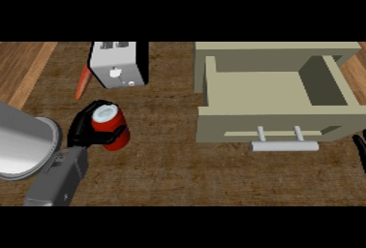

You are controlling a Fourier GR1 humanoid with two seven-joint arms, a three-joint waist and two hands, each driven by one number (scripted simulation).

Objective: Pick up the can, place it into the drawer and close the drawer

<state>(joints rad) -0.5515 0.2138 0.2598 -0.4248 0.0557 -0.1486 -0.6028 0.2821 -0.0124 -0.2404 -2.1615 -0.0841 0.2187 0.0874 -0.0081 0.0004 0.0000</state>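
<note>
Head view, left to right: the left hand (84, 130) curls round the red can (112, 127), upright on the wooden counter (178, 164). The open drawer (271, 92) sits further right, well apart. At the right edge, dark fingers, probably the right hand (359, 151); its state is unclear.

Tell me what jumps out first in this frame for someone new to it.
The red can at centre-left, upright on the wooden counter, with the left hand and its black fingers curled round it. Next, the open beige drawer at upper right, empty inside, its handle toward the robot. A white toaster stands at the top, an orange carrot beside it.
</note>
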